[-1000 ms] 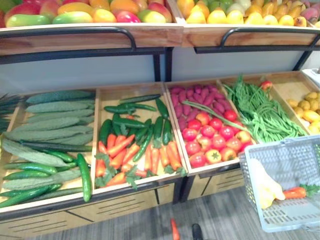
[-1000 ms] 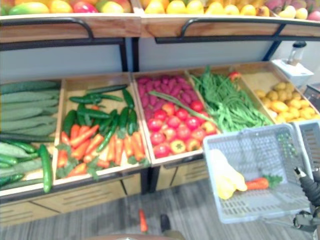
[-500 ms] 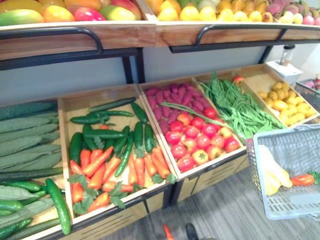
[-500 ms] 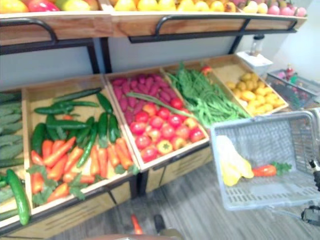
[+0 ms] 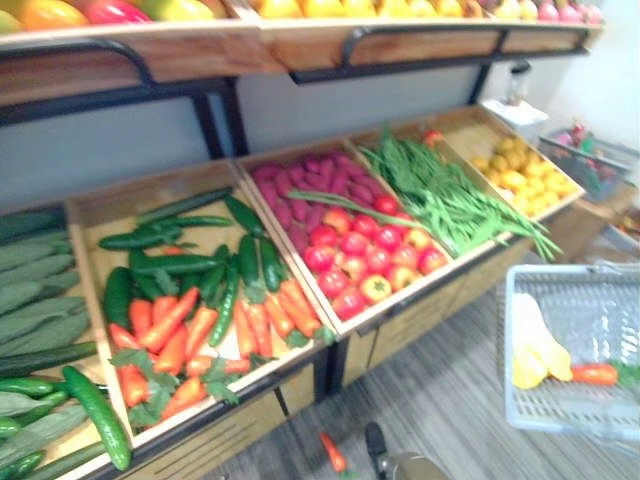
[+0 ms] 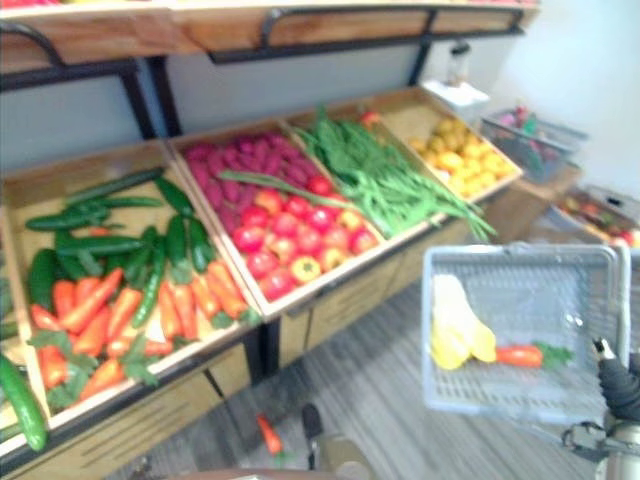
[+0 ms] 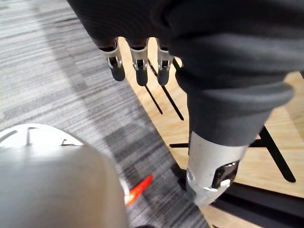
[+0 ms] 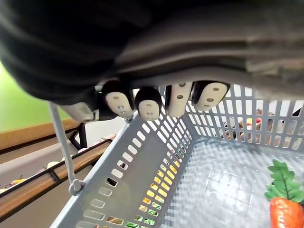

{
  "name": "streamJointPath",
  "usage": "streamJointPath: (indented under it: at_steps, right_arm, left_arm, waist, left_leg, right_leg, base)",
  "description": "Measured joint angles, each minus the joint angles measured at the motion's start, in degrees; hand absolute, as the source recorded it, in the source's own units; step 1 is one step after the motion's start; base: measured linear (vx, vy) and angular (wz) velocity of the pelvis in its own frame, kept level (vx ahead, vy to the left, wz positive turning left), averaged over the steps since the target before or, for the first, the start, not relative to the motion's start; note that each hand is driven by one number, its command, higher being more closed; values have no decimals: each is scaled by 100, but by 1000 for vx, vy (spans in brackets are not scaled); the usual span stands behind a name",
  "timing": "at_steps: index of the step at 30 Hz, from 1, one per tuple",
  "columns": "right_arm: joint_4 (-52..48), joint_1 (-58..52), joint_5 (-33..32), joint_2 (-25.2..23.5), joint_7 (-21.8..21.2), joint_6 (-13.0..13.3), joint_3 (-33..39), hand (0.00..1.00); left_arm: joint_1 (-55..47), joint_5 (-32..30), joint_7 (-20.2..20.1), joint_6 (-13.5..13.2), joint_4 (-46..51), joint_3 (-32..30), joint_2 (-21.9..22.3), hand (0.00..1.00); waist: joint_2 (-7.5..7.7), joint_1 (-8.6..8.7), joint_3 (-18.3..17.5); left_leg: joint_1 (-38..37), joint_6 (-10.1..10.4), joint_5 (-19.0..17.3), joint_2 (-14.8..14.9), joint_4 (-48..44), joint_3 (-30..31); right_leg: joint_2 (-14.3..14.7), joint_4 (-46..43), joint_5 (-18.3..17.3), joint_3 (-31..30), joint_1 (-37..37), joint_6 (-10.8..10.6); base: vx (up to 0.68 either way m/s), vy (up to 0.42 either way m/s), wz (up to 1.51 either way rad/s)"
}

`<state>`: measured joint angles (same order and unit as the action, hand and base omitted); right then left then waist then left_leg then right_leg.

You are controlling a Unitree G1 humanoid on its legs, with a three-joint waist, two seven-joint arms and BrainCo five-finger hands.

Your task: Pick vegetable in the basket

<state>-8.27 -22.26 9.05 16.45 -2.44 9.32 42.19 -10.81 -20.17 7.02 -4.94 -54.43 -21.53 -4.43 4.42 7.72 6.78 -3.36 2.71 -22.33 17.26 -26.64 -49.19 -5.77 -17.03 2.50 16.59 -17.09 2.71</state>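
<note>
Grey plastic forms the basket, which hangs at the robot's right side over the striped floor, just in front of the display stand. The right robot hand sits above the basket's rim with its fingers curled over. They appear to be clasped round the thin wire handle, though the stretch beneath them is hidden.

Inside the basket lies a carrot with green leaves. Just beside it, toward the robot's left, is a yellow vegetable whose kind I cannot tell.

The left robot hand hangs low beside the stand's wooden front. Its fingers are straight and loosely spread, holding nothing. Below it a second carrot lies on the floor near the foot of the stand.

Slanted wooden crates sit side by side on the stand:
- At the far left are pale and dark cucumbers.
- The next crate holds more dark green ones behind a heap of loose carrots.
- The next has purple-red tubers behind tomatoes.
- Beyond that come green beans.
- Last is a crate of small yellow produce.

The upper shelf carries fruit.
</note>
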Motion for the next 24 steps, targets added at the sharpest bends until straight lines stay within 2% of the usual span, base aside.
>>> streamJointPath:
  at_steps: [1, 2, 5, 6, 7, 8, 9, 10, 11, 12, 15, 16, 18, 19, 20, 21, 22, 23, 24]
  right_arm:
    - [33, 87, 3, 19, 5, -1, -67, 100]
    - [95, 166, 3, 48, 9, 1, -209, 100]
    - [301, 507, 4, 67, 14, 6, -581, 100]
    - [406, 707, 3, 68, 30, 9, -804, 100]
    - [451, 779, 2, 77, 39, 9, -884, 100]
    - [513, 887, 3, 68, 48, 5, -1009, 100]
    - [521, 912, 3, 58, 57, 5, -1063, 100]
    - [515, 923, -3, 41, 94, 19, -1122, 100]
    - [528, 899, -10, 25, 119, 25, -1128, 100]
    - [667, 993, -6, 68, 123, 20, -1268, 100]
    - [732, 886, -4, 17, 123, -19, -1789, 100]
    - [731, 837, -4, -18, 122, -17, -1835, 100]
    - [721, 622, -5, -233, 127, -17, -1846, 100]
    - [721, 575, -7, -264, 133, -17, -1848, 100]
    - [721, 519, -7, -339, 179, -16, -1878, 100]
    - [732, 502, -8, -346, 230, -12, -2034, 100]
    - [764, 508, -9, -349, 260, 3, -2136, 100]
    - [951, 587, -14, -362, 355, 44, -2318, 100]
    - [1201, 694, -14, -384, 396, 48, -2535, 100]
  left_arm:
    - [16, -49, -6, 2, -8, 71, -39, 0]
    - [36, -99, -18, 12, -33, 115, -59, 0]
    - [25, -99, -15, 15, -42, 230, -114, 0]
    - [30, -88, -5, 14, -53, 346, -162, 0]
    - [58, -87, 0, 14, -89, 366, -202, 0]
    - [116, -82, 0, 14, -253, 403, -174, 0]
    - [128, -82, 1, 15, -287, 439, -140, 0]
    - [137, -75, 4, -6, -337, 485, -60, 0]
    - [159, -61, 6, -2, -322, 521, -136, 0]
    - [182, -25, 50, 52, -352, 527, -240, 0]
    - [92, 81, 109, 55, -456, 496, -194, 0]
    - [101, 122, 128, 56, -480, 456, -194, 0]
    - [102, 195, 182, 62, -500, 259, -171, 0]
    - [99, 206, 198, 62, -500, 215, -136, 0]
    - [88, 265, 279, 65, -502, 108, -122, 0]
    - [44, 416, 388, 61, -489, 67, -39, 0]
    - [29, 435, 433, 55, -496, 76, -31, 0]
    - [33, 454, 498, 45, -507, 94, 3, 0]
    - [17, 596, 534, 9, -497, 118, 76, 0]
  waist:
    - [17, 0, 30]
    - [19, -10, 38]
    - [77, -28, 25]
    - [135, -28, 20]
    - [123, -18, 28]
    - [36, -63, -8]
    - [-39, -92, -65]
    - [-177, -167, -216]
    - [-28, -122, -186]
    - [100, -166, -164]
    - [-113, -203, -233]
    - [-141, -199, -234]
    - [-174, -177, -243]
    - [-175, -186, -242]
    - [-198, -196, -229]
    - [-224, -237, -220]
    - [-171, -267, -177]
    - [-211, -335, -164]
    - [-239, -412, -154]
  left_leg:
    - [-8, -19, 66, -7, 58, -101]
    - [0, -68, 214, -14, 211, -239]
    - [-62, -42, 486, 7, 428, -561]
    - [-67, 29, 556, 59, 393, -726]
    - [-68, 46, 582, 66, 388, -758]
    - [-9, 48, 714, 25, 601, -782]
    - [66, 28, 826, 14, 802, -842]
    - [193, 91, 1015, 65, 996, -1020]
    - [220, 110, 1079, -3, 914, -1044]
    - [221, 113, 1071, 27, 641, -1190]
    - [181, 5, 1240, 623, 273, -1268]
    - [179, -1, 1266, 775, 114, -1262]
    - [178, 29, 1548, 1281, -572, -1166]
    - [167, 28, 1649, 1365, -735, -1111]
    - [132, 15, 1865, 1471, -1048, -935]
    - [250, -5, 2126, 1422, -1323, -302]
    - [437, 51, 1985, 1312, -1420, 210]
    - [661, 155, 1418, 821, -1421, 1276]
    - [795, 148, 1064, 328, -1288, 2115]
  right_leg:
    - [-205, -441, -308, 469, 4, 8]
    - [-534, -1117, -745, 982, 87, 13]
    - [-1084, -1798, -1134, 1212, 451, -16]
    - [-1154, -1810, -1174, 1196, 419, -69]
    - [-1060, -1724, -1138, 1201, 405, -113]
    - [-706, -1223, -996, 996, 422, -335]
    - [-528, -815, -915, 841, 464, -488]
    - [-462, -689, -1160, 651, 404, -485]
    - [-710, -1049, -1485, 680, 362, -496]
    - [-665, -771, -1728, 655, 446, -620]
    - [2, 104, -1254, 517, 835, -380]
    - [123, 289, -1172, 500, 929, -345]
    - [478, 1050, -805, 350, 1348, -260]
    - [513, 1168, -742, 279, 1418, -247]
    - [553, 1345, -630, 64, 1552, -239]
    - [548, 1436, -570, -283, 1640, -231]
    - [520, 1434, -567, -493, 1630, -231]
    - [452, 1455, -509, -932, 1619, -241]
    - [413, 1559, -473, -1371, 1625, -192]
  base:
    - [-163, 10, -79]
    - [-101, -12, -59]
    - [-73, -99, -72]
    - [-77, -182, -65]
    - [-126, -217, -73]
    - [-144, -168, -56]
    - [-153, -233, -64]
    - [-60, -182, -33]
    - [9, -316, -44]
    - [44, -249, -42]
    - [53, -202, -64]
    - [29, -160, -46]
    - [22, -138, -49]
    - [9, -83, -68]
    - [6, -42, -94]
    - [0, -10, -109]
    - [-12, 68, -137]
    - [-30, 126, -164]
    - [-35, 141, -172]
